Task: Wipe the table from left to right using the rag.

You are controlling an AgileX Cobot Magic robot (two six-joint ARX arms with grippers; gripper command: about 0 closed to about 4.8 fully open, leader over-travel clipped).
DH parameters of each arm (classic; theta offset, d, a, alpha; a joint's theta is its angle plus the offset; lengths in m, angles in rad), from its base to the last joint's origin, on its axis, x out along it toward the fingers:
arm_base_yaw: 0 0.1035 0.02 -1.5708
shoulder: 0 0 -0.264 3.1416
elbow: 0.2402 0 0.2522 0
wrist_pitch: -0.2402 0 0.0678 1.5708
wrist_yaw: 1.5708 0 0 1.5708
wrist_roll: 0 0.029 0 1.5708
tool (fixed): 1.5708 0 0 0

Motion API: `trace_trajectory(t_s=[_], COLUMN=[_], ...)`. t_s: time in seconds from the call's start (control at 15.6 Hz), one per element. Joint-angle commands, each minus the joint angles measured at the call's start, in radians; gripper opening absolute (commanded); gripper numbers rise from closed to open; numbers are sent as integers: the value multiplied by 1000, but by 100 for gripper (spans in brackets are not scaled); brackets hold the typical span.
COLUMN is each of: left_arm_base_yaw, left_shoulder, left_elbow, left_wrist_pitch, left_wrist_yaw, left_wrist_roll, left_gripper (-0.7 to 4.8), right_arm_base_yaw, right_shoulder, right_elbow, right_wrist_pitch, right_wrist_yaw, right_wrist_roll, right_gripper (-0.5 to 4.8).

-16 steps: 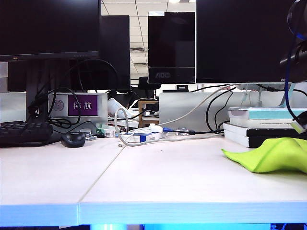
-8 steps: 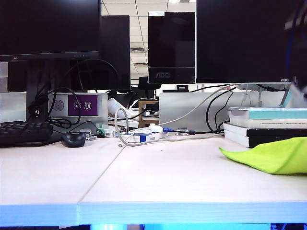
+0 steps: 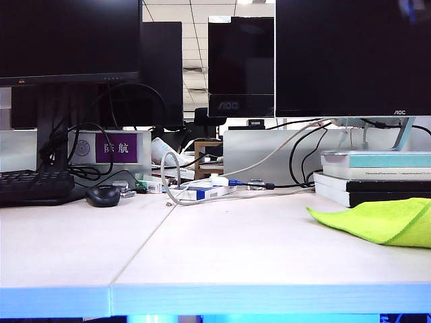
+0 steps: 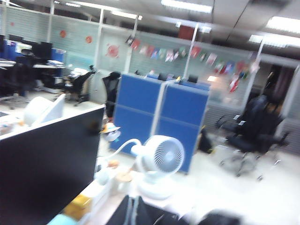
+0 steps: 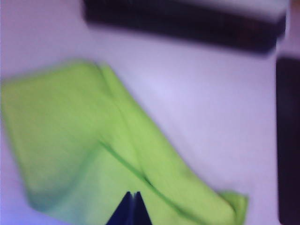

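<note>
1. The right end effector shows in the right wrist view as two dark fingertips pressed together with no gap. They hang above the soft lime-green microfibre rag and hold nothing.
2. The left end effector appears at the bottom of the left wrist view. Its wrist camera faces a blurred office with blue partition panels and a white desk fan. Its fingers are together.
3. Neither arm shows in the exterior view.
4. The rag lies loose and rumpled at the right edge of the wide white worktop, partly cut off by the picture edge. One pointed corner faces the middle of the worktop.
5. Just behind the rag, toward the back edge, stands a stack of books.
6. Well apart, near the back left, sit a black computer mouse and a black keyboard.
7. Dark monitors and tangled cables line the back edge.
</note>
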Motion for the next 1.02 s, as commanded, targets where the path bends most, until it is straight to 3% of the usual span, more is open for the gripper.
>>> trace_trajectory(t_s=[0.06, 0.26, 0.45, 0.7, 0.83, 1.02], left_arm_base_yaw=[0, 0, -1, -1, -1, -1], left_shoulder=[-80, -160, -259, -410, -488, -552], left_elbow=[3, 3, 3, 3, -4, -4], left_wrist_pitch=[-158, -308, -420, -787, -821, -821], left_wrist_yaw=[-141, -229, -235, -319, -328, -356], left_wrist_roll=[145, 233, 242, 333, 358, 365], left_gripper=[21, 21, 21, 20, 19, 19], right_arm_base_yaw=[2, 2, 2, 18, 13, 14], right_shoulder=[-150, -293, -421, -771, -975, -1140], right_elbow=[32, 31, -6, -418, -668, -869], right_wrist_pitch=[180, 323, 342, 546, 631, 595], right_wrist_yaw=[-171, -245, -247, -244, -235, -214], right_wrist_roll=[39, 66, 66, 61, 73, 73], right_gripper=[-5, -5, -5, -5, -5, -5])
